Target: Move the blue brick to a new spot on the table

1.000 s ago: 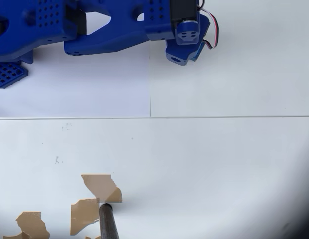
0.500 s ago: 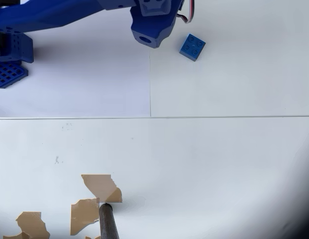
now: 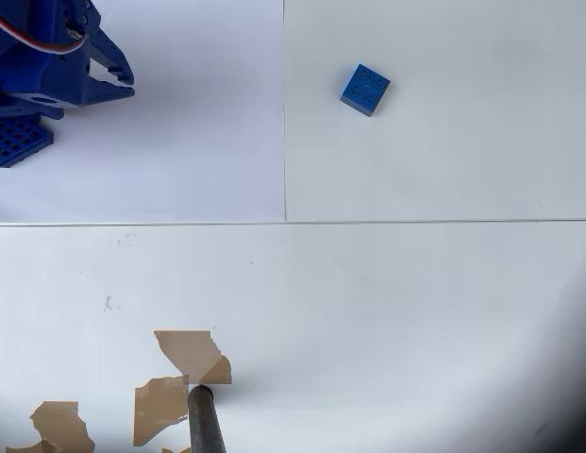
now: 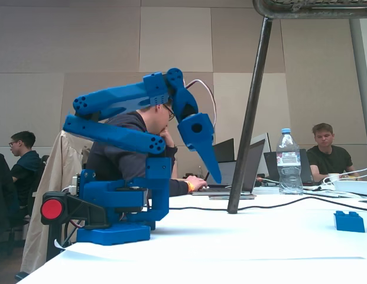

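Gripper: far left over the paper, holding nothing; open or closed, couldn't tell.
Brick: sat alone on the table, right of the paper, well apart from the gripper.
Handling: probably light, rigid, slick; pinch flat sides.

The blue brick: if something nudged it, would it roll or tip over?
Probably neither. The brick looks squat and flat-sided, lying flat on the table, so it would likely slide. It seems hard plastic, probably stiff and light.
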